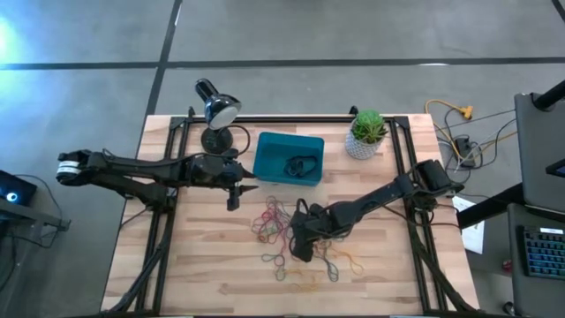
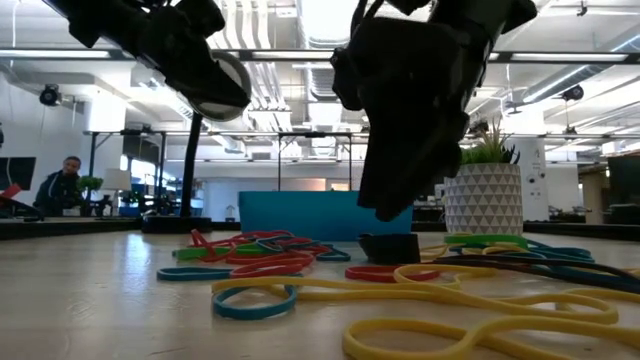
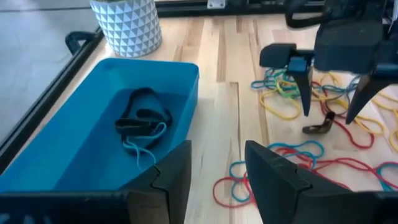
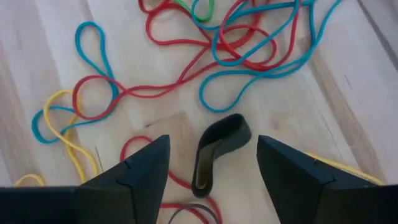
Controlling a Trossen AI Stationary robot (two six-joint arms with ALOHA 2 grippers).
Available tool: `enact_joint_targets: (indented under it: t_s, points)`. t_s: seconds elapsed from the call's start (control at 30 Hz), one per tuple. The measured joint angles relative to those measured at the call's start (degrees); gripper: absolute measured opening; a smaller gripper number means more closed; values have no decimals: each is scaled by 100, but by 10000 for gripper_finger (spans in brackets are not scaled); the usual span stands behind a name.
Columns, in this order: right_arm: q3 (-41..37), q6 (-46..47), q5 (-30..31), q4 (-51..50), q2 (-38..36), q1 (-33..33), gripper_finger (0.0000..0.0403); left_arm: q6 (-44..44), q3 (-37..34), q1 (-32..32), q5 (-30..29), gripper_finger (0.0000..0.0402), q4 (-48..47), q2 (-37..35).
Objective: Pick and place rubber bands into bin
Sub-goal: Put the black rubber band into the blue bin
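Observation:
The teal bin (image 1: 289, 157) sits at the table's far middle, with black bands (image 3: 142, 119) lying on its floor (image 3: 74, 155). Coloured rubber bands (image 1: 275, 225) lie loose on the wood in front of it. My right gripper (image 4: 212, 139) hangs open just above this pile, its fingers on either side of a wide black band (image 4: 217, 149) that stands on its edge on the table; they do not touch it. My left gripper (image 3: 217, 146) is open and empty, and hovers beside the bin's left near corner (image 1: 234, 190).
A white patterned plant pot (image 1: 366, 137) stands right of the bin. A desk lamp (image 1: 216, 110) stands to the bin's left, at the far edge. Black frame rails (image 1: 159, 238) run along both sides of the table. More bands (image 1: 309, 265) lie nearer the near edge.

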Motion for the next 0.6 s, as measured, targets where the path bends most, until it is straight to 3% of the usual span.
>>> enact_joint_targets:
  t_s: [0.4, 0.6]
  points:
    - [-18, 494, 96, -65, 391, 58, 227, 0, 1, 0, 2, 135, -2, 11]
    - [-8, 656, 313, -164, 411, 71, 170, 0, 1, 0, 3, 135, 24, 20]
